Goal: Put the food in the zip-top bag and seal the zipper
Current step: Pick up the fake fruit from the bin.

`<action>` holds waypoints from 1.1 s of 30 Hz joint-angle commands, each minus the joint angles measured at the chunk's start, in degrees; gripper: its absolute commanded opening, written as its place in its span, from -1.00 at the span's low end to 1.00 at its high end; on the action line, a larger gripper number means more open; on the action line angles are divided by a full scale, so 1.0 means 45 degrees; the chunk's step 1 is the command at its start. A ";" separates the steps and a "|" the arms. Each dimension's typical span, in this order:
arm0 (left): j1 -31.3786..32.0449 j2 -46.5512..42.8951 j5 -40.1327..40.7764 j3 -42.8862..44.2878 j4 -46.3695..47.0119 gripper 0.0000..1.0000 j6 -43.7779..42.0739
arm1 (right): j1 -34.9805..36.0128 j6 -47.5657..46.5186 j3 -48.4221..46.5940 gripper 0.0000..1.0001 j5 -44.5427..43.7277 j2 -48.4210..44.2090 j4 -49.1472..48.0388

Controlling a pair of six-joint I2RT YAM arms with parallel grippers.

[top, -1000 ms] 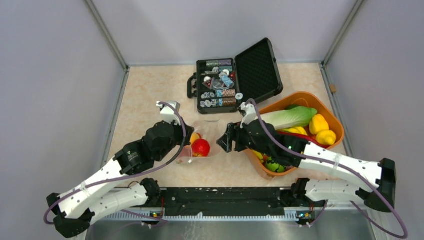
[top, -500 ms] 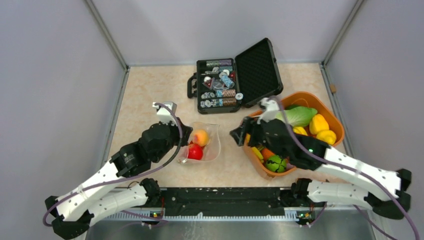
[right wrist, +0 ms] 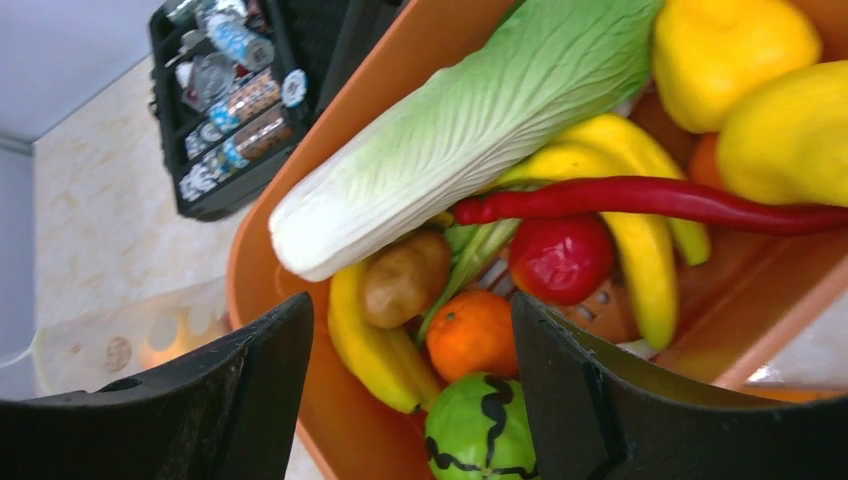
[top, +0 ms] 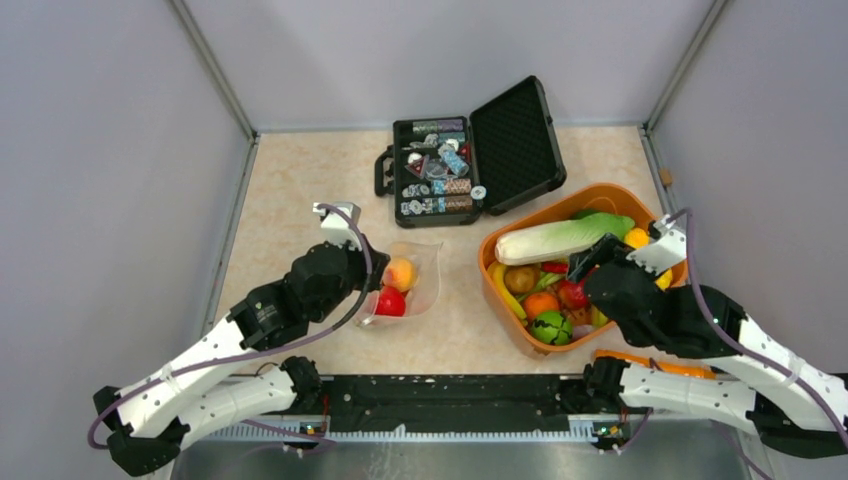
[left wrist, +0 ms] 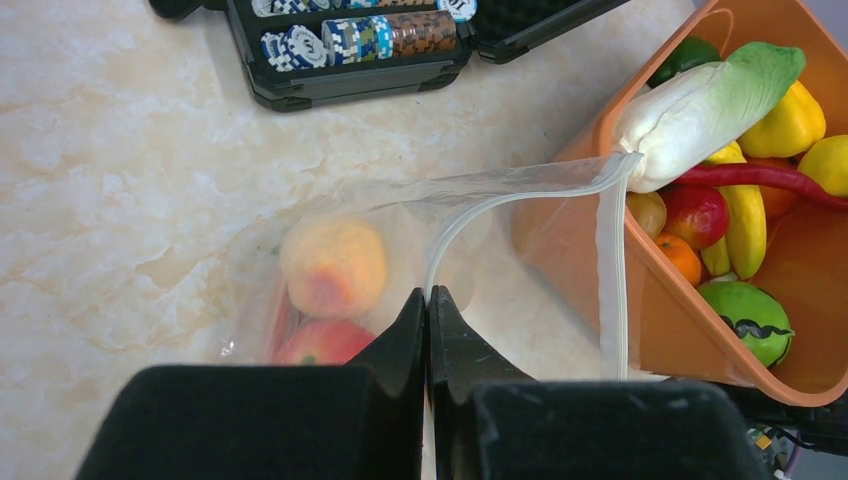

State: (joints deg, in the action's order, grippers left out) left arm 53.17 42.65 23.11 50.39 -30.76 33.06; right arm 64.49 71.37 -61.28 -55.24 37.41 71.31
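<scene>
1. The zip-top bag (top: pixel 415 262) lies on the table between the left arm and the orange tub. It's thin, clear, floppy film with faint dots. I'd guess it weighs next to nothing and will crumple or slide if pushed, so the stiffer rim looks like the only decent place to hold it.
2. The zipper (left wrist: pixel 610 270) is the whitish ridged strip along the mouth. The left gripper (left wrist: pixel 428 305) has its fingers pinched together on that strip, which holds the mouth gaping open.
3. 2 pieces are already inside, touching each other: a fuzzy-looking peach (left wrist: pixel 333 265) and a glossy red fruit (left wrist: pixel 325 342).
4. The rest of the food is in the tub: a long cabbage (right wrist: pixel 470 130), a thin red chilli (right wrist: pixel 650 195), a potato (right wrist: pixel 405 280), a mandarin (right wrist: pixel 472 335) and a yellow pepper (right wrist: pixel 730 45). It all looks like smooth, light, hard plastic, so probably slippery. I'd grab the round ones across the middle, and the cabbage looks awkward.
5. The right gripper (right wrist: pixel 410 300) has its fingers wide apart and holds nothing, hanging over the potato and mandarin.
6. The orange tub (top: pixel 520 228) is rigid and rectangular with rounded corners. Behind it is an open black case (top: pixel 515 140) with a foam lid and poker chips.
</scene>
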 commanded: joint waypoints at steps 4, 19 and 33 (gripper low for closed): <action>-0.0077 0.0111 -0.0353 0.0020 0.0762 -1.00 0.0032 | -0.0854 0.1250 -0.1279 0.44 -0.1357 0.1779 0.3037; -0.0096 -0.0092 -0.0312 -0.0074 0.0687 -1.00 -0.0120 | -1.3633 -0.9598 -0.1337 0.66 0.6472 0.3852 -0.2781; -0.0135 -0.0417 -0.0689 -0.0262 0.1070 -1.00 -0.0491 | -1.6209 -1.1332 -0.0972 0.67 0.6523 0.5471 -0.3340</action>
State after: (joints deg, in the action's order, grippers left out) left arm 52.90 42.54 20.53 49.67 -29.15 32.03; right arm -4.32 23.90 -64.93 -26.41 60.18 58.08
